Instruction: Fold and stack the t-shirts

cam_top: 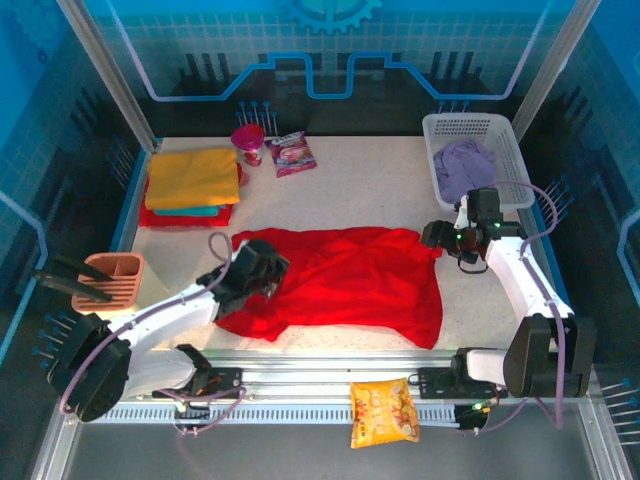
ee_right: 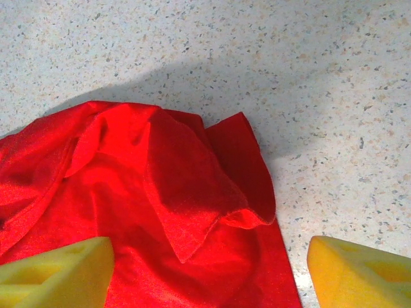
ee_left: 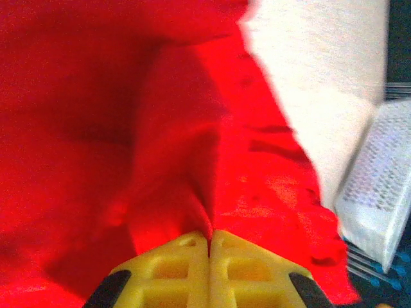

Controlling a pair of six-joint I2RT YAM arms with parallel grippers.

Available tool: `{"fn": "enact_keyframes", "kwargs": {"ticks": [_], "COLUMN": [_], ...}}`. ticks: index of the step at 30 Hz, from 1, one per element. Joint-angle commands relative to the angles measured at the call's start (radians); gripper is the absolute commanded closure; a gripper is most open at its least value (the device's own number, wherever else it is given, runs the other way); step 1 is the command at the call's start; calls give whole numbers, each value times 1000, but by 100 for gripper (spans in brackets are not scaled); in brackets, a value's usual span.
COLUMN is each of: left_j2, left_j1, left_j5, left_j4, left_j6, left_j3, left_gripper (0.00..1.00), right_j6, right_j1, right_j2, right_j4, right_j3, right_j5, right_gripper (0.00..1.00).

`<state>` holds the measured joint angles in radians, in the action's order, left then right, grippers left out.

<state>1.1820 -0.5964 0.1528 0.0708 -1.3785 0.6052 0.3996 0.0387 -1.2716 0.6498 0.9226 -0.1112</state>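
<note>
**Inspector:** Overhead view first. Where is the work item?

**Assessor:** The red t-shirt [cam_top: 350, 280] lies spread and rumpled at the middle of the table [cam_top: 370, 190], between the two arms. The left pincer [cam_top: 270, 272] is above its left part. The right pincer [cam_top: 437, 235] sits just beside its far right corner. At far left, a yellow t-shirt [cam_top: 192, 175] tops a folded stack, with a teal t-shirt [cam_top: 185, 211] under it and a red layer at the bottom. A lilac t-shirt [cam_top: 465, 162] lies bunched in the white basket [cam_top: 505, 135] at far right. A snack bag [cam_top: 384, 412] lies on the near rail.

**Inspector:** Left wrist view?

**Assessor:** The picture is blurred. The yellow pads [ee_left: 173, 269] are pressed together, and a raised ridge of red cloth runs straight into their seam. It appears to be pinched there, though I cannot see the cloth between the pads. Bare table and the basket's lattice wall show to the right.

**Inspector:** Right wrist view?

**Assessor:** The fingers [ee_right: 58, 273] are spread wide, one at each lower corner of the view, holding nothing. Between and beyond them lies the shirt's corner, with one flap doubled over onto itself. Speckled table surrounds it above and to the right.
</note>
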Motion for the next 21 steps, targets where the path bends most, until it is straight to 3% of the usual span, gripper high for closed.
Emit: {"fn": "enact_keyframes", "kwargs": {"ticks": [1,5,8,11,12,14,16,19,21], "left_j2": [51,135,191,228,230,226,204,155,129], "left_j1": [30,-11,-95,-111,-112,-113,-112,-91,-69], "left_j5": [-197,-399,-376,-338,-335,-316,-270,-243,-270], "left_j4": [192,363,543,622,628,651,669,650,620], "left_j6": [447,800,981,1022,1034,1046,1045,1014,993], "left_j3": [198,375,461,451,434,413,398,377,368], "left_gripper": [100,100,100,92,85,60,58,31,27], "right_j6": [0,1,2,3,1,-3,-11,-12,-9], "right_j1": [0,0,-2,-3,-6,-5,-5,-5,-5], "right_j2": [8,-4,-11,-18,-20,-20,-19,-20,-22], "right_j4": [-9,-17,-20,-22,-21,-15,-7,-7,-7], "right_j3": [17,24,28,32,35,40,44,48,49], "right_j5": [-30,-36,-38,-41,-41,-37,-29,-28,-36], "right_gripper": [21,21,21,21,21,21,21,21,21]}}
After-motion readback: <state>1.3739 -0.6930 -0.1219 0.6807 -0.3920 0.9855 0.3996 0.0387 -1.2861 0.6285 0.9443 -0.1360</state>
